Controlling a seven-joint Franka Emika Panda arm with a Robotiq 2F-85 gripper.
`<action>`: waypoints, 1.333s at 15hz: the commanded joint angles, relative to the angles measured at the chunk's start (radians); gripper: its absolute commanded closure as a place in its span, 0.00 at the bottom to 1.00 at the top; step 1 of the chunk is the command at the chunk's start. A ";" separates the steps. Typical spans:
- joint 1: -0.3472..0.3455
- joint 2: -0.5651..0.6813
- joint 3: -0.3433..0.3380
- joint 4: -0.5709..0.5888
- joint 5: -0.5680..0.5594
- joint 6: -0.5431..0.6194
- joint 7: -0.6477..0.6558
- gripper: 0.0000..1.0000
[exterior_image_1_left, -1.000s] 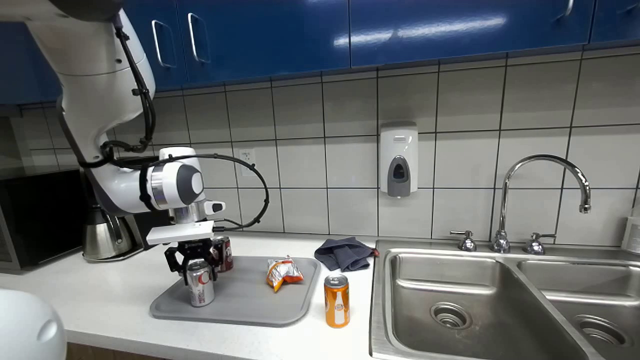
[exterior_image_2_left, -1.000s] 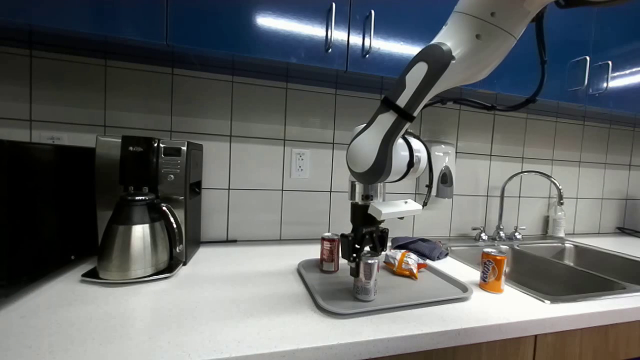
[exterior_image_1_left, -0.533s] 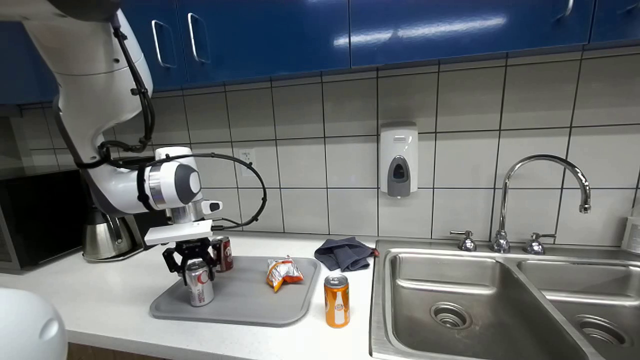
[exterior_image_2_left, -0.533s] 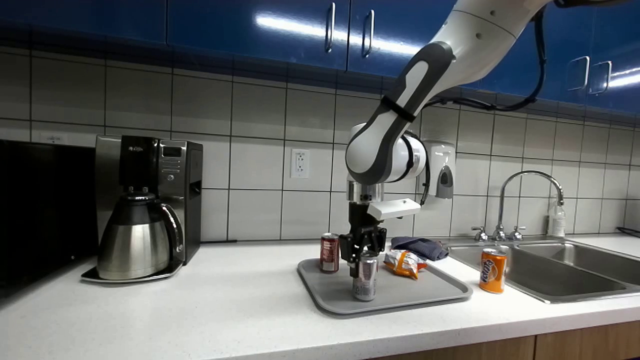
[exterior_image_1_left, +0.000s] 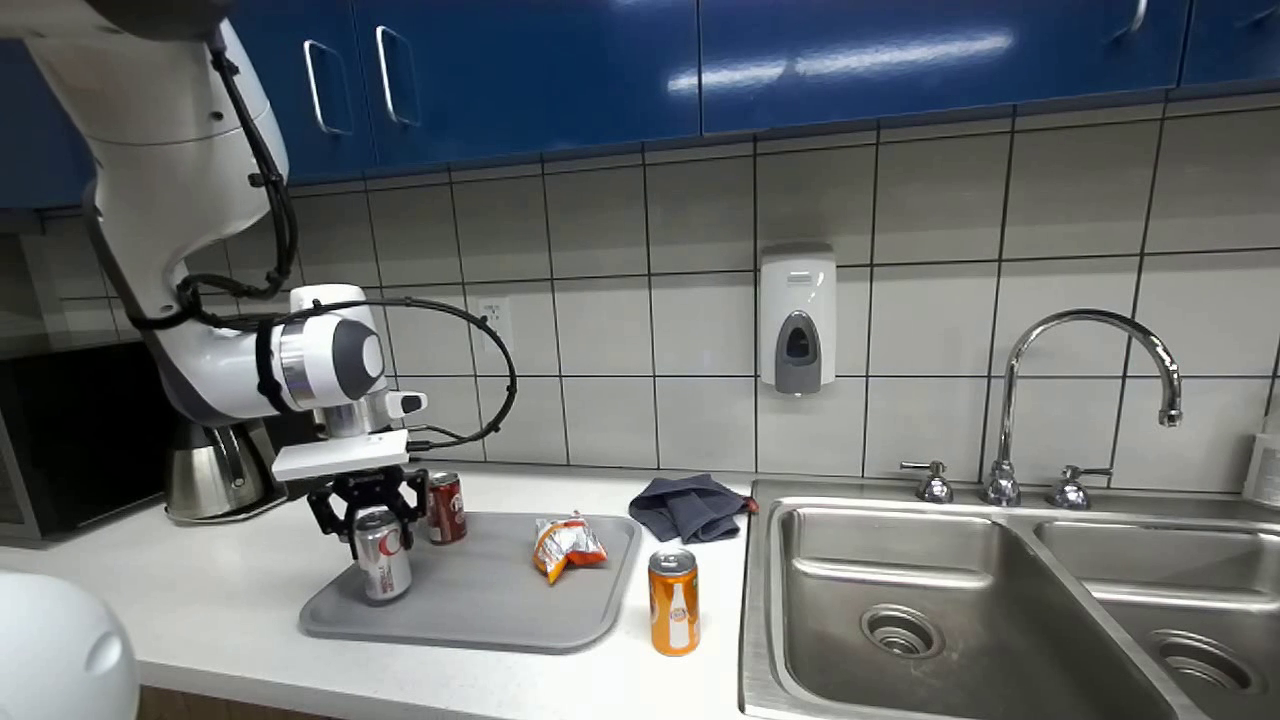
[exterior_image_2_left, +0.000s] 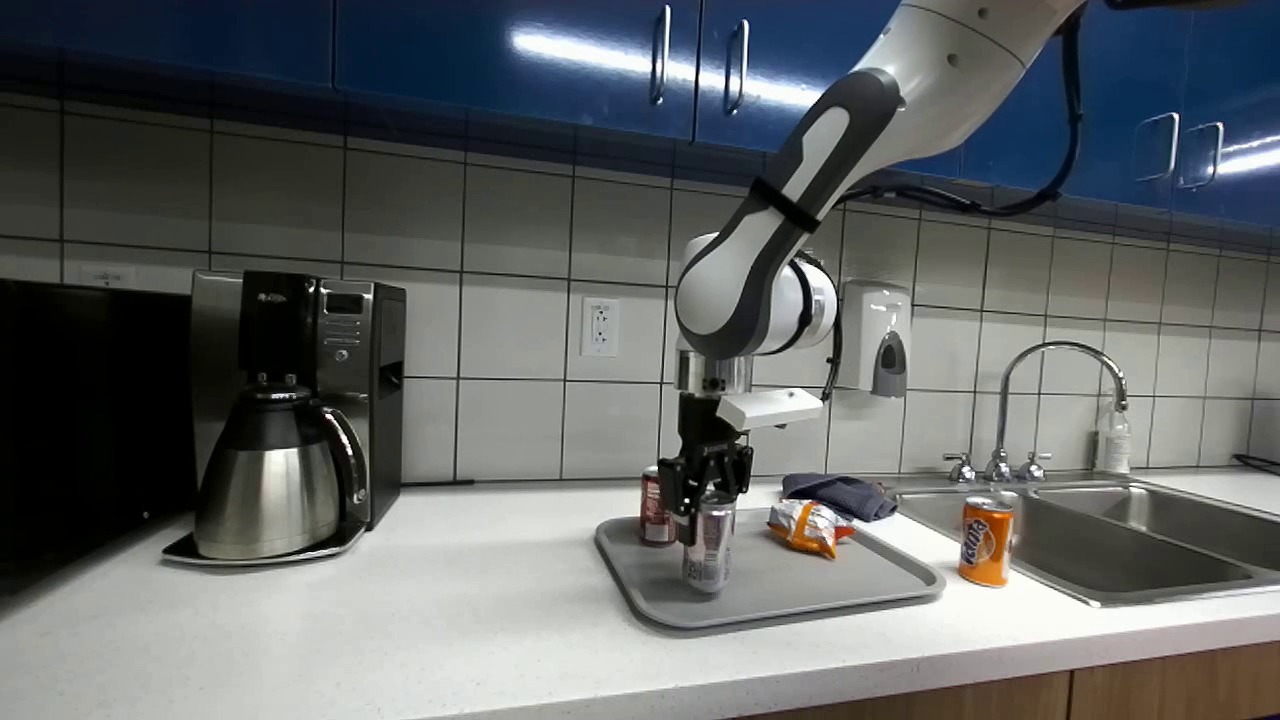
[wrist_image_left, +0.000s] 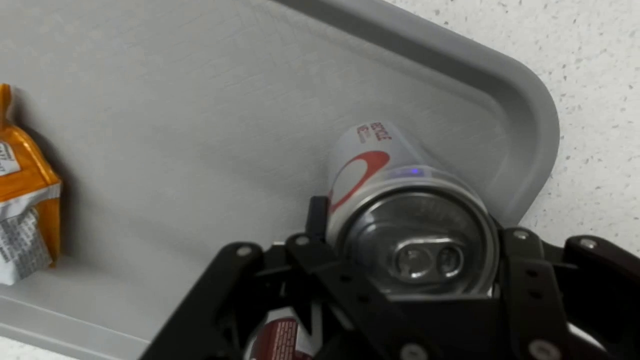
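Observation:
My gripper (exterior_image_1_left: 381, 542) is shut on a silver can with a red ring mark (exterior_image_1_left: 384, 570), its fingers pressed to opposite sides near the top. In the wrist view the can's lid and pull tab (wrist_image_left: 425, 250) lie between the jaws, with one finger pad (wrist_image_left: 317, 217) flat against its side. The can leans slightly over the left part of a grey tray (exterior_image_2_left: 800, 592); whether its base still touches the tray I cannot tell. Just behind it a dark red can (exterior_image_1_left: 446, 512) stands on the tray, partly hidden by the gripper in an exterior view (exterior_image_2_left: 655, 515).
An orange and silver snack bag (exterior_image_1_left: 568, 548) lies on the tray. Beyond the tray's right side stand an orange can (exterior_image_1_left: 674, 605) and a dark cloth (exterior_image_1_left: 688, 508), then the sink (exterior_image_1_left: 762, 640). A coffee maker with a steel carafe (exterior_image_2_left: 268, 490) is at the left.
Gripper and silver can have shifted left together and risen slightly in both exterior views, and the can has tilted a little. The red can, snack bag, orange can and tray have stayed put.

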 joint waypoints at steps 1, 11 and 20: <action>-0.007 -0.022 0.011 0.033 -0.002 -0.022 -0.016 0.61; 0.030 0.031 0.042 0.139 -0.007 -0.020 -0.012 0.61; 0.100 0.127 0.060 0.251 -0.029 -0.041 -0.009 0.61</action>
